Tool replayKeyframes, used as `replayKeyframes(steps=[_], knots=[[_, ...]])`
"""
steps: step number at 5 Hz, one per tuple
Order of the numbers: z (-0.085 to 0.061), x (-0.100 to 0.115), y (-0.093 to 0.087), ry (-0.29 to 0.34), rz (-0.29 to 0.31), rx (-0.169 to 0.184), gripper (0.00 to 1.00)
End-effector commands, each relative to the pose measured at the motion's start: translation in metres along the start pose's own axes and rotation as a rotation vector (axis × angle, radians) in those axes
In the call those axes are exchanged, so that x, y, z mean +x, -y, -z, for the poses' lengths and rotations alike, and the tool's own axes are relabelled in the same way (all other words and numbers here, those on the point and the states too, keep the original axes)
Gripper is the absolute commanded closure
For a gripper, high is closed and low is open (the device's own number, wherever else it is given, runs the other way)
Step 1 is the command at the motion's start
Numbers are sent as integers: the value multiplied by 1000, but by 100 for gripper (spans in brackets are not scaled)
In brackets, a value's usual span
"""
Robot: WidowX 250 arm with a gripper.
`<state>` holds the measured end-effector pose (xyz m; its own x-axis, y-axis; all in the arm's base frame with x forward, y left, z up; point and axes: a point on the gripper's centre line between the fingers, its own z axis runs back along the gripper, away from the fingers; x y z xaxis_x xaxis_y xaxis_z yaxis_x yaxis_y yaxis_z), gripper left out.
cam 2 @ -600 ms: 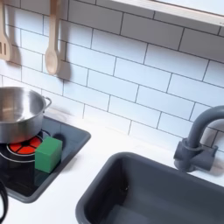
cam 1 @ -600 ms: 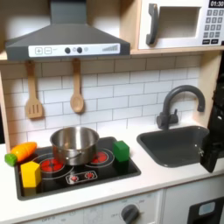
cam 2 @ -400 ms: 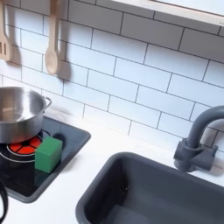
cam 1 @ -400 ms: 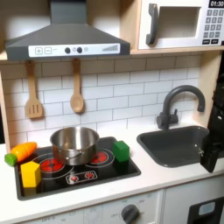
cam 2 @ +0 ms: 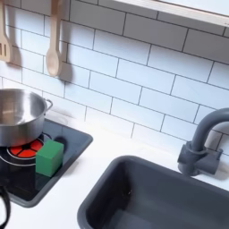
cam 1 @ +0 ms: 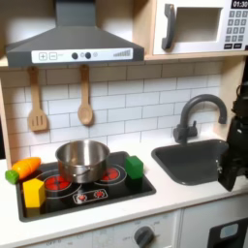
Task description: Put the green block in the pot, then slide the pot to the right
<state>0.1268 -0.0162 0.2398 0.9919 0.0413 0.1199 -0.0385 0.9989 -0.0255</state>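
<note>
The green block (cam 1: 135,167) sits on the right part of the black stove top (cam 1: 87,197), just right of the shiny steel pot (cam 1: 82,159). In the second exterior view the green block (cam 2: 49,157) rests in front of and right of the pot (cam 2: 18,116), a small gap between them. My gripper (cam 1: 232,177) hangs at the first exterior view's right edge, over the sink's right end and far from both. It is a dark shape cut by the frame, so whether it is open or shut is unclear.
A yellow block (cam 1: 34,192) and an orange carrot (cam 1: 24,168) lie left of the pot. The grey sink (cam 1: 197,161) and dark faucet (cam 1: 194,116) fill the counter's right. A spatula (cam 1: 37,102) and wooden spoon (cam 1: 85,97) hang on the tiled wall.
The arm at the first exterior view's right edge has barely moved. The pot and blocks have not moved.
</note>
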Motion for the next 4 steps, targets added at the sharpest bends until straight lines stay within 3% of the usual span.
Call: replayKeyframes(steps=[1, 4], knots=[[7, 30, -12, -2, -22, 23, 0], [18, 90, -21, 28, -39, 51, 0]])
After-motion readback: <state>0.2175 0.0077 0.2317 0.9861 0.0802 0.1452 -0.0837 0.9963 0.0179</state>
